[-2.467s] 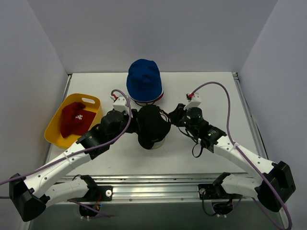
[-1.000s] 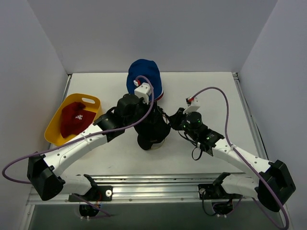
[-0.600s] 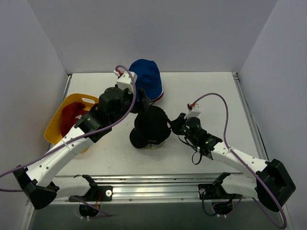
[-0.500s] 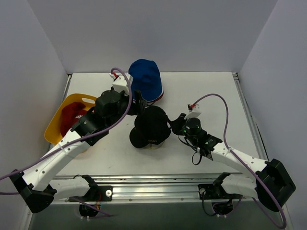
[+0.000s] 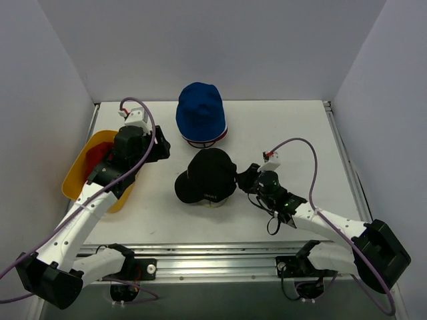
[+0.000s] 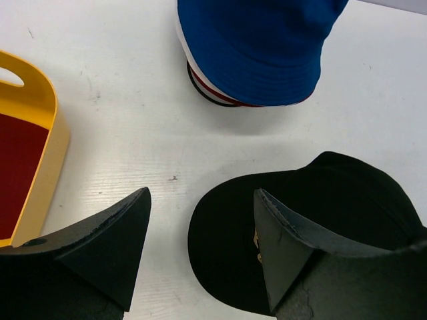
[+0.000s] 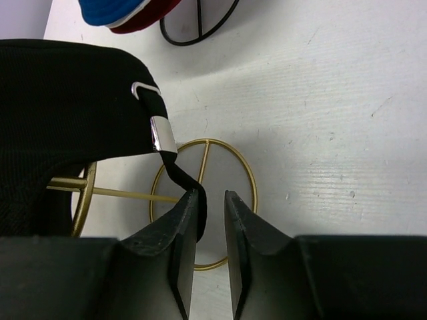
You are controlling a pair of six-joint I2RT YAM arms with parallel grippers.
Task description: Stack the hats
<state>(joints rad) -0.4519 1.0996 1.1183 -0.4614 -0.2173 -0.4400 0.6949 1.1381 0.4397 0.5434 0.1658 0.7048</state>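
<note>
A blue hat (image 5: 200, 113) sits at the back centre on top of a white rim and a red rim (image 6: 212, 91). A black cap (image 5: 208, 177) rests on a gold wire frame (image 7: 120, 194) at the centre. A dark red hat (image 5: 97, 155) lies in the yellow tub (image 5: 75, 179), partly hidden by my left arm. My left gripper (image 5: 160, 148) is open and empty, between the tub and the blue hat. My right gripper (image 5: 241, 179) is narrowly open at the cap's right side. The cap's back strap (image 7: 175, 175) hangs against its left finger, not pinched.
A black wire frame (image 7: 199, 20) stands under the blue hat's stack. The yellow tub (image 6: 41, 115) is at the table's left edge. Walls close the left, back and right sides. Bare table lies to the right and in front of the black cap.
My left arm has let go of the black cap and swung left toward the yellow tub. The cap now rests on the gold frame, brim to the left. My right gripper has moved down.
</note>
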